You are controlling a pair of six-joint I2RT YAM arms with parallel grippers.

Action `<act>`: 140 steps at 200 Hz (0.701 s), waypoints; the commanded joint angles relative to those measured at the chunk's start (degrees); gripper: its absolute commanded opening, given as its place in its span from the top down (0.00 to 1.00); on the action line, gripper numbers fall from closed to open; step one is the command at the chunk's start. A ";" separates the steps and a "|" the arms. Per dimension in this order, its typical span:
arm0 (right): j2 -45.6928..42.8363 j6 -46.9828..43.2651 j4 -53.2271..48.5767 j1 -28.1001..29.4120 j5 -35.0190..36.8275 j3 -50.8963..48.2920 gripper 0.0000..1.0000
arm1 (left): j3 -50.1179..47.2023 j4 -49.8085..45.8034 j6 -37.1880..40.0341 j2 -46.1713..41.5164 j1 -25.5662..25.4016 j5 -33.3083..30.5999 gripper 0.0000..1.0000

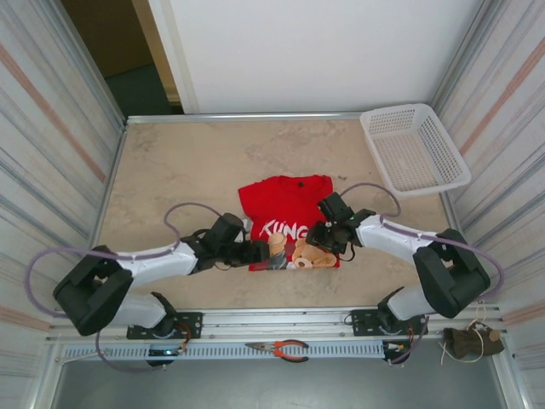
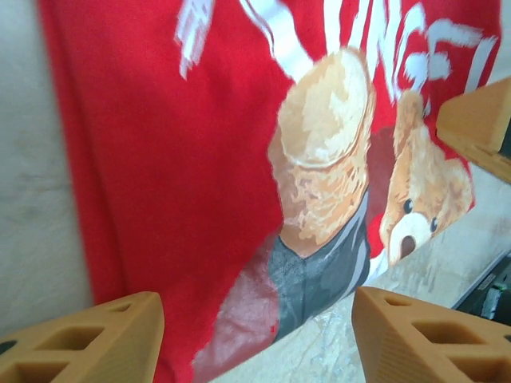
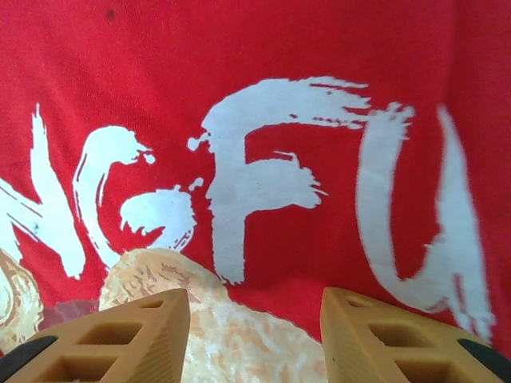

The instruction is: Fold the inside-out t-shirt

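Hovering over the near half of the red teddy-bear t-shirt (image 1: 285, 200), lying flat on the table (image 1: 170, 170), the left gripper (image 2: 255, 319) and right gripper (image 3: 255, 307) are hanging with fingers spread, gripping nothing. Pinching its near edge is probably coming next.

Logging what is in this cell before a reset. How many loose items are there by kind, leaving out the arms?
Red t-shirt: 1
White plastic basket: 1
Pliers with red handles: 1
Small brown item, too small to identify: 1
Total: 4
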 commanded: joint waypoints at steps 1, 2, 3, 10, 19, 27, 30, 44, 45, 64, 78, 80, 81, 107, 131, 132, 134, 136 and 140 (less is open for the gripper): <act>-2.18 -4.52 -4.89 -2.42 1.49 4.66 0.54 | 5.93 -7.85 2.19 -4.14 6.62 -2.73 0.33; -2.10 -4.73 -4.96 -2.55 1.47 4.82 0.53 | 6.25 -8.20 2.44 -4.11 7.06 -2.70 0.33; -2.06 -4.93 -5.04 -2.67 1.50 5.08 0.53 | 6.53 -8.38 2.83 -4.13 7.45 -2.73 0.33; -1.75 -6.01 -5.40 -3.42 1.29 6.41 0.53 | 9.48 -9.66 4.49 -3.71 10.50 -1.81 0.32; -0.84 -7.10 -5.79 -4.45 0.88 8.23 0.53 | 13.09 -11.11 5.94 -1.80 14.84 0.72 0.32; 0.01 -7.67 -5.92 -5.23 0.78 9.15 0.54 | 16.80 -11.71 7.33 0.86 18.12 3.38 0.32; 0.38 -7.75 -5.84 -5.40 0.76 9.41 0.54 | 17.95 -12.16 7.71 2.16 18.89 4.09 0.32; 2.22 -7.84 -4.68 -6.02 0.23 9.67 0.54 | 24.95 -15.30 9.75 9.00 22.76 7.81 0.33; 2.34 -7.80 -4.68 -6.02 0.22 9.66 0.54 | 25.38 -15.40 9.91 9.49 22.99 7.93 0.33; 4.71 -7.19 -3.19 -5.68 0.30 9.18 0.55 | 33.24 -17.80 11.42 17.97 25.04 10.74 0.33; 5.76 -6.48 -2.12 -5.24 0.91 8.02 0.55 | 37.70 -19.99 12.83 22.70 25.16 9.98 0.34; 5.86 -6.41 -1.93 -5.17 0.98 7.88 0.55 | 38.14 -20.29 13.05 23.32 25.11 9.94 0.34; 5.92 -6.33 -1.89 -5.16 0.99 7.80 0.55 | 38.43 -20.35 13.10 23.55 25.14 9.96 0.34; 6.81 -5.04 0.29 -4.85 1.26 5.53 0.56 | 42.83 -21.64 13.71 29.70 25.04 10.21 0.35; 7.70 -4.75 0.79 -4.80 1.52 4.60 0.56 | 45.23 -21.41 13.89 33.32 24.64 10.77 0.36; 7.67 -4.76 0.83 -4.80 1.53 4.58 0.56 | 45.37 -21.40 13.92 33.43 24.55 10.77 0.36; 7.79 -4.72 0.92 -4.80 1.51 4.56 0.56 | 45.57 -21.43 13.93 33.67 24.48 10.69 0.36; 7.88 -4.69 0.99 -4.80 1.53 4.44 0.56 | 45.76 -21.40 14.01 33.88 24.46 10.69 0.36; 7.91 -4.68 1.08 -4.80 1.53 4.39 0.56 | 46.14 -21.43 14.04 34.29 24.37 10.56 0.37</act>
